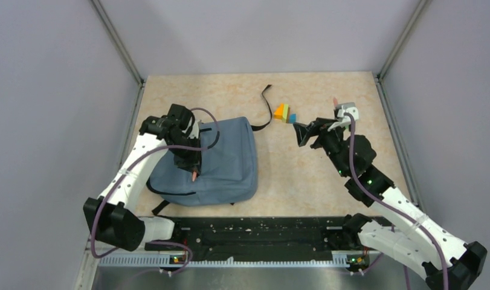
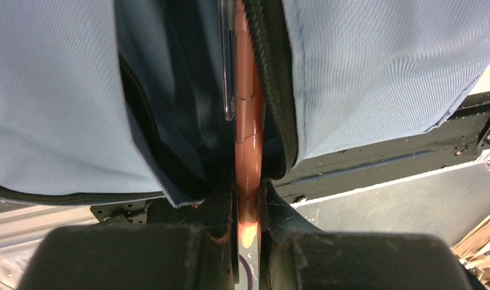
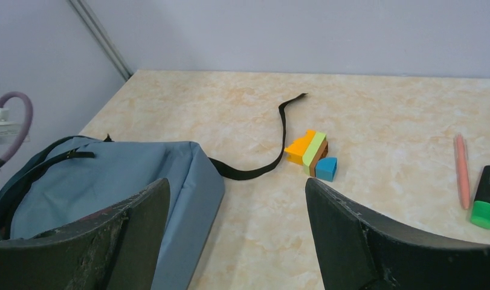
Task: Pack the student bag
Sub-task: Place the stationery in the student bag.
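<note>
Clamped on orange pen (image 2: 248, 121) at frame centre, left gripper (image 2: 248, 196) may snag it on zipper (image 2: 277, 78) of student bag (image 2: 375, 72); right gripper (image 3: 236, 241) gapes wide, empty.

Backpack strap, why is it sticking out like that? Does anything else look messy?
Only that. One black strap trails loose from the student bag across the table, curving up beside the colored blocks instead of lying tidy by the bag. Nothing looks spilled or broken.
</note>
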